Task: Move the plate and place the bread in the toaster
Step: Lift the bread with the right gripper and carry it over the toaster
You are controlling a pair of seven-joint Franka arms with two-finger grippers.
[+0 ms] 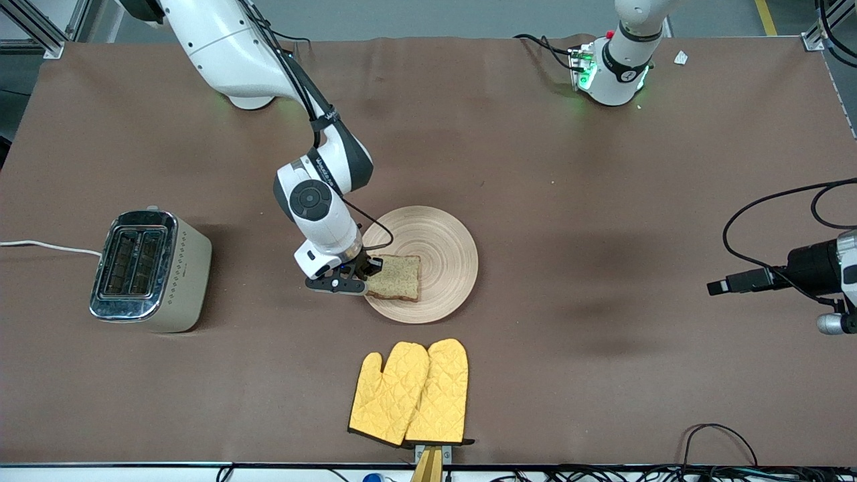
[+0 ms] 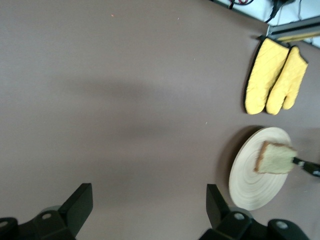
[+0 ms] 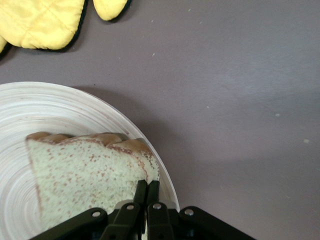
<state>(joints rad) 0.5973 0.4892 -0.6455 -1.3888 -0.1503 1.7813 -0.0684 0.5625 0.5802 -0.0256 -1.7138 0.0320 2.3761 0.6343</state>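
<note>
Toaster [image 1: 150, 270] sat upright toward the right arm's end of the table, well apart from the plate [image 1: 442, 234], both slots up and empty as far as the front view showed, white cord [image 1: 47, 246] trailing off the table edge. Next along, the right gripper [image 1: 365, 273] was down at the plate's rim on the toaster side, fingers pressed together on the bread's [image 1: 396, 276] edge; the right wrist view showed the two fingertips [image 3: 146, 192] nearly meeting with the slice's corner pinched between them. Bread was lying on the plate, on the part nearer the front camera, one end looking slightly raised in the left wrist view, though I couldn't confirm lift. Yellow oven mitts [image 1: 410, 392] lay nearer the camera than the plate, not involved. Left gripper [image 2: 145, 210] waited up over bare table toward the left arm's end, well apart from the plate, fingers spread wide, holding nothing. Judgement: grasp step on the bread, just secured. The next move likely needs a straight lift off the plate, carry toward the toaster, turning the slice edge-down and lining it with a slot. Thin edge grip, so slip or tearing is the risk.
</note>
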